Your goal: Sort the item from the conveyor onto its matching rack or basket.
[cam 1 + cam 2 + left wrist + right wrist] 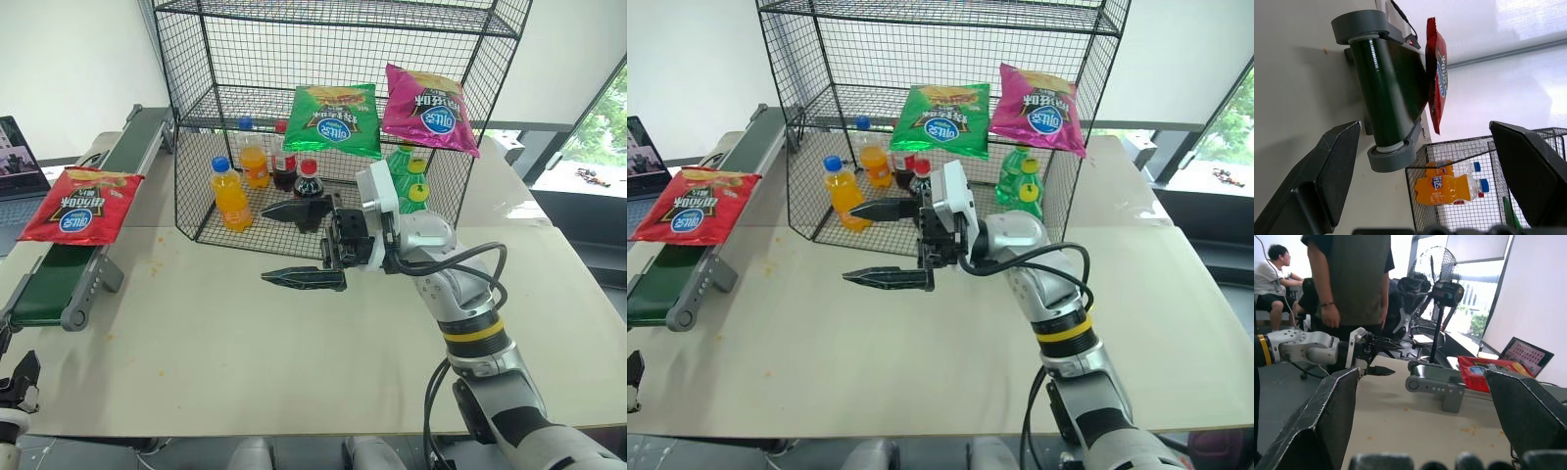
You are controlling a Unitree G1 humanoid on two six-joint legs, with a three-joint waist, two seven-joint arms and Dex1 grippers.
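The item, a shiny red chip bag (80,204), lies on the conveyor (57,276), a dark green belt along the table's left side. Well to its right, my right gripper (297,245) hangs open and empty above the table, just in front of the rack (343,59), and points left toward the belt. Its own wrist view shows the bag (1488,373) on the belt's end. My left gripper (1424,128) is open and empty near the conveyor's (1382,93) front end, apart from the bag (1437,73). The right wrist view shows that left gripper (1382,358) beside the table's edge.
The rack's middle tier bears a green chip bag (333,119) and a magenta one (428,108). Its bottom tier holds orange (230,194), cola (307,181) and green bottles (411,178). A laptop (20,157) sits far left. A standing person (1352,284), a seated person (1273,276) and a fan (1442,289) are beyond the table.
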